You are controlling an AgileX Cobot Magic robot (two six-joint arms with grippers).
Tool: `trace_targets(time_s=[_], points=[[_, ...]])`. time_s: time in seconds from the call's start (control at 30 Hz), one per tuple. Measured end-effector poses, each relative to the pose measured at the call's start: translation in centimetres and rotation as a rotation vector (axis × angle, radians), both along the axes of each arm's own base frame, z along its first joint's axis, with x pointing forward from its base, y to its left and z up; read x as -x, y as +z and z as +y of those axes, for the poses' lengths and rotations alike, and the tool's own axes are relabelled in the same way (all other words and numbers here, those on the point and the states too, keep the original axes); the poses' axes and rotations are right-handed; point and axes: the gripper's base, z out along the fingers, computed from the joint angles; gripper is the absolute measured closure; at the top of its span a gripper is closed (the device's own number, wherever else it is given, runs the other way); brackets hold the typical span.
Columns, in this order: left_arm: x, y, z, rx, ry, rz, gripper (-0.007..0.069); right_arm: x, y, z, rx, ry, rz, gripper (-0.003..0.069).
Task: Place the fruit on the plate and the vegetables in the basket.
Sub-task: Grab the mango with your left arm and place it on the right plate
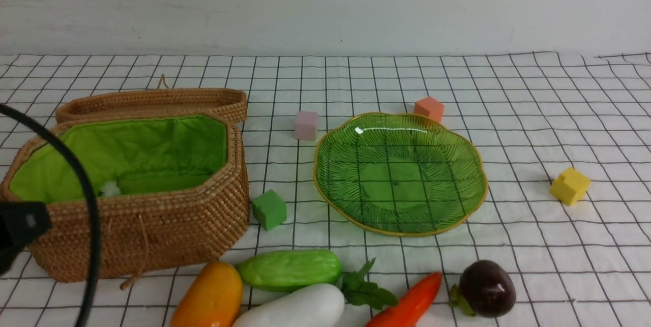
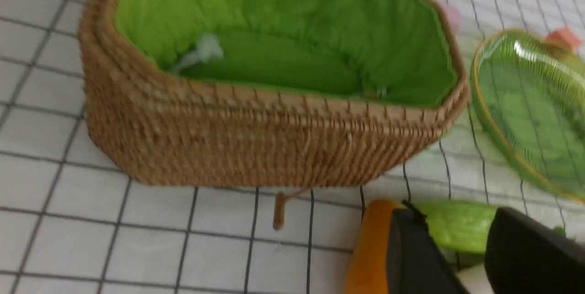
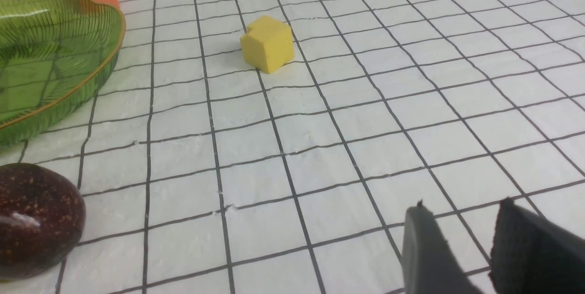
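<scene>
Fruit on the checked cloth (image 1: 534, 113) at the bottom of the front view, not yet on the plate (image 1: 402, 174) at centre right: mango (image 1: 208, 296) left of centre, mangosteen (image 1: 487, 288) lower right. Between them cucumber (image 1: 290, 268), white vegetable (image 1: 295, 309) and carrot (image 1: 409, 304), all outside the open basket (image 1: 152, 225) at left; green cube (image 1: 268, 209) between basket and plate, pink cube (image 1: 306, 125) and orange cube (image 1: 428, 109) near the plate's far rim, yellow cube (image 1: 569, 185) off to its right. Left gripper (image 2: 452, 221) and right gripper (image 3: 461, 211), per the wrist views, both with fingers parted, grasping nothing.

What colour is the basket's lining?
The basket's lining is bright green; the front view shows it best.
</scene>
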Motion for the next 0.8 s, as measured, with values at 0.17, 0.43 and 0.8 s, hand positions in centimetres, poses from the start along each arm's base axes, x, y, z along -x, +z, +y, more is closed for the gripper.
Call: trace_targets(time_s=[0.17,0.43,0.8], points=[[-2.7,-2.7,-2.4,-0.084,-0.174,0.286,0.0371,0.0,0.0,0.0,0.000,0.000,0.000,0.0421],[-7.5,-5.6,-7.7,-0.277,-0.390,0.527,0.0124,0.0,0.0,0.0,0.000,0.000,0.000,0.0421],[-12.9,-11.7,-10.3,-0.378,-0.367,0.699,-0.0015,0.0,0.0,0.0,0.000,0.000,0.000,0.0421]])
